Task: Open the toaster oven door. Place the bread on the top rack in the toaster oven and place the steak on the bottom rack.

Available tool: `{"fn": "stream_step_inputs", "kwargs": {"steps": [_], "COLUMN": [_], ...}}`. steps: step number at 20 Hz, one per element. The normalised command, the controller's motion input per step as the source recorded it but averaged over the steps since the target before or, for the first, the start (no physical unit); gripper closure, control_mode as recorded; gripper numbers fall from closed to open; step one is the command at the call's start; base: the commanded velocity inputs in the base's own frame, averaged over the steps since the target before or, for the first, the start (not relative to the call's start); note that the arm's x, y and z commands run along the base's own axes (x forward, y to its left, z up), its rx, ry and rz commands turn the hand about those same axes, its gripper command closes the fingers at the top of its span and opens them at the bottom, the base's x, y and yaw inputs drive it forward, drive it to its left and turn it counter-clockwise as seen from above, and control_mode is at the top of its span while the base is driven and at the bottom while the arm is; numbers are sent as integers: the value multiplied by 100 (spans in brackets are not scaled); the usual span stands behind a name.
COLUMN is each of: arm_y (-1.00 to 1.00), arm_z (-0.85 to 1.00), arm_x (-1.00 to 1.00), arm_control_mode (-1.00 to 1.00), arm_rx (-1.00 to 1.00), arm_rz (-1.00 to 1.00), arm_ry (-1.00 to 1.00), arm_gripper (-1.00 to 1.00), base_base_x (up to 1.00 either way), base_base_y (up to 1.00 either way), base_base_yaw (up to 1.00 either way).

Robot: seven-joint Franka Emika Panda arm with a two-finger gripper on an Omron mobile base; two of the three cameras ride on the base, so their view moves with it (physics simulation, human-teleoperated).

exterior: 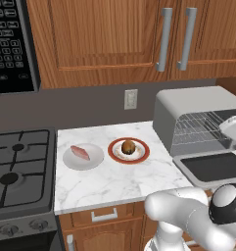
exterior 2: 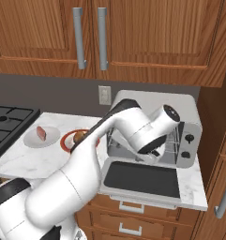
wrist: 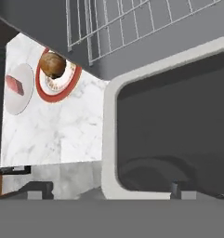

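Toaster oven (exterior: 198,110): on the marble counter (exterior: 109,181), the landmark here.
Toaster oven door (exterior 2: 141,179): dropped flat in front.
Bread (exterior: 128,146): on the red-rimmed plate (exterior: 144,152), left of the oven.
Steak (exterior: 80,152): on the white plate (exterior: 70,162), further left.
Stove (exterior: 19,166): beyond the steak.
Gripper (wrist: 108,188): fingers apart, empty, over the door.
Hand view: wire rack (wrist: 132,23) above the door glass.
Right base view: arm covers part of the oven mouth.
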Motion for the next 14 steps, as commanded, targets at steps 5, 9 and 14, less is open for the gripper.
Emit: {"fn": "stream_step_inputs", "kwargs": {"steps": [5, 9, 14], "arm_y": [-32, -7, 0], "arm_z": [-22, -7, -9], "arm_x": [24, 16, 15], "arm_control_mode": [-100, -100, -100], "arm_rx": [0, 0, -2], "arm_rz": [43, 41, 31], "arm_ry": [-43, -49, -50], "arm_gripper": [-100, -100, -100], "base_base_x": [0, 0, 0], "base_base_y": [0, 0, 0], "base_base_yaw": [0, 0, 0]}}
